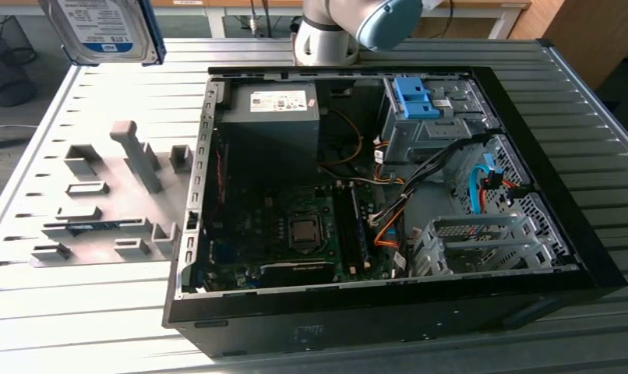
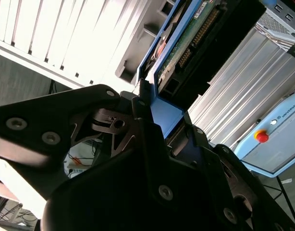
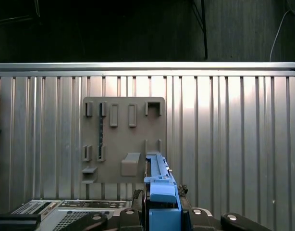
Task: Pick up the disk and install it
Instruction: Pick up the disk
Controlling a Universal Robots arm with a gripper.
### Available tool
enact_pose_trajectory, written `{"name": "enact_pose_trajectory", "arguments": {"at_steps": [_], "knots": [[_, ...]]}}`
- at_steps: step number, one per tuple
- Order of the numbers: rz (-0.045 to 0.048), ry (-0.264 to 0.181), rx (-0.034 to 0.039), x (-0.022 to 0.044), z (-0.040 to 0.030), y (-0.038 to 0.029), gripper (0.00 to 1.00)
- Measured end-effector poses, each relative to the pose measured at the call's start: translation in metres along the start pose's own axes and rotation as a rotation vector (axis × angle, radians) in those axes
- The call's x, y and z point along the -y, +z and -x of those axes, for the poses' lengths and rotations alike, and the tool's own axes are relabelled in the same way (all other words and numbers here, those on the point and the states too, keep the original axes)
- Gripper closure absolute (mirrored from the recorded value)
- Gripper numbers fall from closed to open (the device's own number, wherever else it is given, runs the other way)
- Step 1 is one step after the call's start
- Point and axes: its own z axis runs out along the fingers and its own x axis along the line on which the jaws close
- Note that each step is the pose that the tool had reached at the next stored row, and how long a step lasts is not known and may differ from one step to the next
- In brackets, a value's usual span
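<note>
The disk (image 1: 104, 29), silver with a white-and-blue label and a blue rail, hangs in the air above the far left corner of the table in the exterior view. In the second wrist view my gripper (image 2: 162, 120) is shut on the disk (image 2: 186, 45) at its blue rail end, and the green circuit board side shows. In the first wrist view the disk (image 3: 159, 180) stands edge-on above the gripper (image 3: 159, 214), high over the table.
An open black computer case (image 1: 563, 234) lies on the slatted metal table (image 1: 106, 327), with a blue latch (image 1: 416, 97) on its drive cage and a metal bay (image 1: 481, 241) at the front. A grey fixture plate (image 1: 106, 210) (image 3: 123, 139) sits left of the case. The arm's joint (image 1: 345, 27) is behind the case.
</note>
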Motion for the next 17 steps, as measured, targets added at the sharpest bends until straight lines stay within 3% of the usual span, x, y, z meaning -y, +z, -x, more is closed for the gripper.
{"name": "enact_pose_trajectory", "arguments": {"at_steps": [13, 14, 17], "knots": [[0.0000, 0.000, 0.0000, 0.0160, 0.0003, -0.0003, 0.64], [0.0000, 0.000, 0.0000, 0.0231, 0.0004, -0.0004, 0.64], [0.0000, 0.000, 0.0000, 0.0273, 0.0004, -0.0005, 0.64]]}}
